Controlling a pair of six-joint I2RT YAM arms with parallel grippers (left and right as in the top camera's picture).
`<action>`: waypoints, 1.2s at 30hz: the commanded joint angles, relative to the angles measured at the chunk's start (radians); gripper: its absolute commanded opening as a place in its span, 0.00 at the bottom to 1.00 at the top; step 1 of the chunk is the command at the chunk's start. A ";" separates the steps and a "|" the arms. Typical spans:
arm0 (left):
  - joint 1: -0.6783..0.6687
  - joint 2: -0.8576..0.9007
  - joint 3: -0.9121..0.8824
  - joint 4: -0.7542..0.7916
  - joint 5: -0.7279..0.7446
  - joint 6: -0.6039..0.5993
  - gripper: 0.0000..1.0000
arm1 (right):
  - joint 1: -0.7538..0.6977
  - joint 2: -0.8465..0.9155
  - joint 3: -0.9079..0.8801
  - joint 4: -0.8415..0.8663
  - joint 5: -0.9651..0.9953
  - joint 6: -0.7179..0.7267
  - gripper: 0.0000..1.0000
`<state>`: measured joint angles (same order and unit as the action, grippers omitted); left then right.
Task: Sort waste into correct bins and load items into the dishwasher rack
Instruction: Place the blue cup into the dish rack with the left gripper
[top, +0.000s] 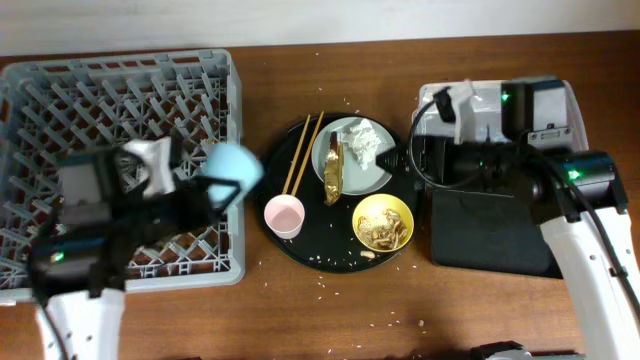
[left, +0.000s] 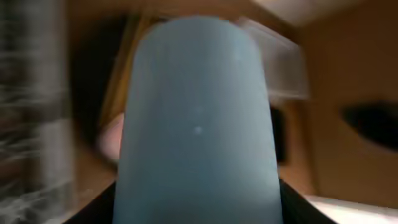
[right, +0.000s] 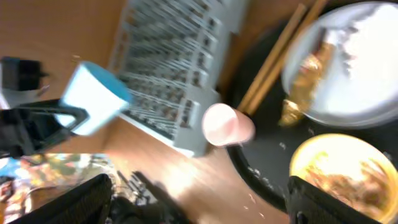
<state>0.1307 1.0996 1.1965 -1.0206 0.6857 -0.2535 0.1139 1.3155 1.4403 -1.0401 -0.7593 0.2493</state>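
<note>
overhead shows the left end effector (top: 222, 185) pinching the light blue cup (top: 232, 165) over the dishwasher rack's (top: 237, 110) right wall, toward the desk's left edge; it should probably move left, tip the cup mouth-down and lower it between pegs before letting go.

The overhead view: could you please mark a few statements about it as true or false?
1. The left pincer holds the light blue cup. True.
2. The pink cup sits in the dishwasher rack. False: it sits on the round black tray.
3. The chopsticks lie on the round black tray. True.
4. The yellow bowl is empty. False: it holds brownish food scraps.
</note>
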 joint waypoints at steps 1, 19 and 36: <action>0.188 -0.021 0.003 -0.138 -0.429 0.010 0.34 | -0.001 -0.011 0.007 -0.082 0.147 -0.044 0.91; 0.695 0.512 -0.003 -0.042 -0.452 -0.157 0.40 | -0.001 -0.011 0.003 -0.150 0.170 -0.058 0.91; 0.694 0.362 0.051 -0.111 -0.330 -0.142 0.32 | -0.001 -0.011 0.003 -0.161 0.190 -0.058 0.92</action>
<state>0.8261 1.4853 1.2259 -1.1099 0.3035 -0.4084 0.1139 1.3136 1.4399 -1.1999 -0.5972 0.2016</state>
